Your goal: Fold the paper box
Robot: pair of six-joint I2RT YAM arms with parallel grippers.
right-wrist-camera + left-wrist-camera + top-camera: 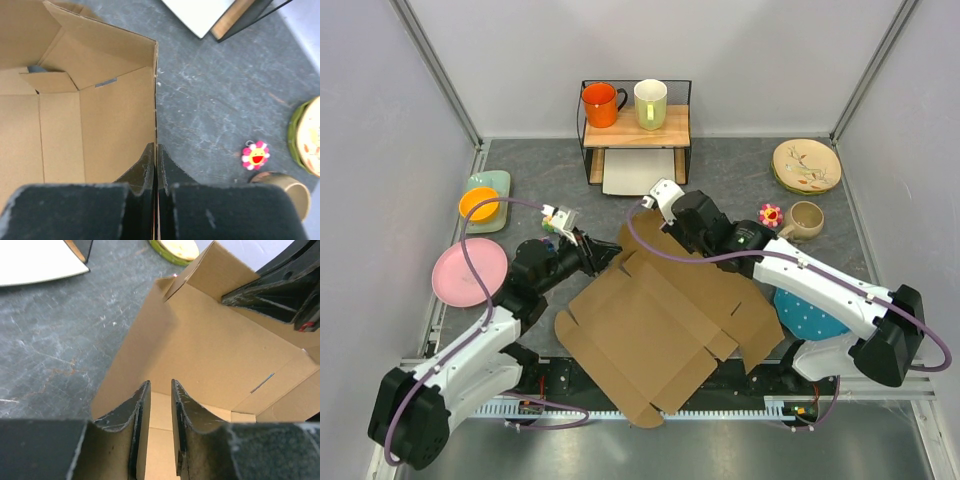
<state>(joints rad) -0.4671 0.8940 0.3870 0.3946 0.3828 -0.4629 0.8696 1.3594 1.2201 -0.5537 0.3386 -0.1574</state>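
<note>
The paper box (650, 320) is a large brown cardboard sheet in the middle of the table, its far part folded up into walls and its near flaps lying flat. My left gripper (592, 255) is at the box's far left corner. In the left wrist view its fingertips (159, 382) stand a little apart inside the box (210, 340), with only the box floor showing between them. My right gripper (682, 238) is at the far right wall. In the right wrist view it (157, 146) is shut on the top edge of that upright wall (110, 125).
A wooden shelf (635, 128) at the back holds an orange mug (603, 103) and a cream mug (651, 103), with a white tray (638, 172) under it. A pink plate (468, 273) and an orange bowl (478, 204) lie left. A patterned plate (807, 165), flower toy (771, 214), beige cup (805, 220) and blue plate (810, 312) lie right.
</note>
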